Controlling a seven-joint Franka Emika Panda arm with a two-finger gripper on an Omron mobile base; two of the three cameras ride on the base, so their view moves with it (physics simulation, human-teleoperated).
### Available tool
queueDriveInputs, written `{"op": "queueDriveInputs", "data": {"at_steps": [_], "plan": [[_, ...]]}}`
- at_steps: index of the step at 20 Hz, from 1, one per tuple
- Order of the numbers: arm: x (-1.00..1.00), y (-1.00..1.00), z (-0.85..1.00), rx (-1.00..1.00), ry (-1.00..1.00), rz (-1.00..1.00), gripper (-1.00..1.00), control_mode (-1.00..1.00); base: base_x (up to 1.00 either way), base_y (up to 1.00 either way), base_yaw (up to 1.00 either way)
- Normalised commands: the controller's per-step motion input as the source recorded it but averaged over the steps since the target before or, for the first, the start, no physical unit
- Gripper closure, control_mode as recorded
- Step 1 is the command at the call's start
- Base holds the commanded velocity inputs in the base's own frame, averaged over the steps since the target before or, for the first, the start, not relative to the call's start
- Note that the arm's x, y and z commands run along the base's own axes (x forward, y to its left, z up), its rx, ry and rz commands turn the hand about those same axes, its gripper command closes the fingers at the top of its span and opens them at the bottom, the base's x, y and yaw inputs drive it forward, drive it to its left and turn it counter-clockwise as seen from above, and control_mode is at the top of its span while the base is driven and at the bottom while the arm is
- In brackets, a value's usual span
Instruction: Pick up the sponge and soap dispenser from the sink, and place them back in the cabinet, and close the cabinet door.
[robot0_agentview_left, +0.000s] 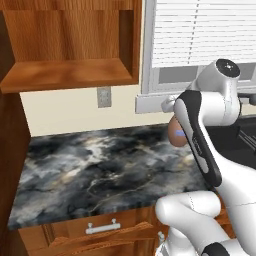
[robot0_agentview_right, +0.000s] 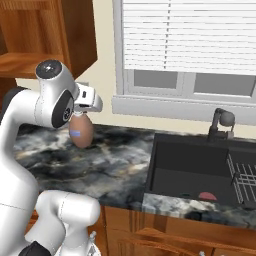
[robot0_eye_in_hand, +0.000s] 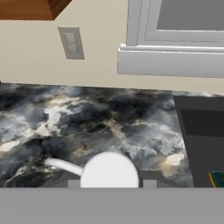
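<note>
The soap dispenser (robot0_agentview_right: 82, 132), an orange-brown bottle with a pale blue label, hangs above the marble counter with my gripper (robot0_agentview_right: 79, 116) shut on its top. From the left base view the bottle (robot0_agentview_left: 174, 133) peeks out behind my forearm. Its white pump top (robot0_eye_in_hand: 109, 171) sits at the bottom of the hand view, between the fingers. The sponge (robot0_agentview_right: 206, 196), a small dark green piece with a yellow edge, lies on the floor of the black sink (robot0_agentview_right: 170, 150) to the right. The cabinet (robot0_agentview_left: 70, 70) stands open up and to the left, its wooden shelf bare. Its door (robot0_agentview_left: 9, 150) is a dark panel at the far left edge.
A dark faucet (robot0_agentview_right: 220, 122) and a wire rack (robot0_agentview_right: 242, 180) stand at the sink's right side. A wall outlet (robot0_agentview_left: 104, 96) is under the cabinet, and a window with blinds (robot0_agentview_right: 190, 35) is behind the sink. Drawer fronts with a silver handle (robot0_agentview_left: 102, 227) run below the counter (robot0_agentview_left: 100, 165).
</note>
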Motion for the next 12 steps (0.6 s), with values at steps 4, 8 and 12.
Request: {"op": "queueDriveInputs", "data": {"at_steps": [4, 8, 12], "plan": [[0.0, 0.0, 0.0, 0.0, 0.0, 0.0, 1.0, 1.0, 0.39, 0.45, 0.0], [0.0, 0.0, 0.0, 0.0, 0.0, 0.0, 1.0, 1.0, 0.39, 0.51, 0.0], [0.0, 0.0, 0.0, 0.0, 0.0, 0.0, 1.0, 1.0, 0.39, 0.57, 0.0]]}}
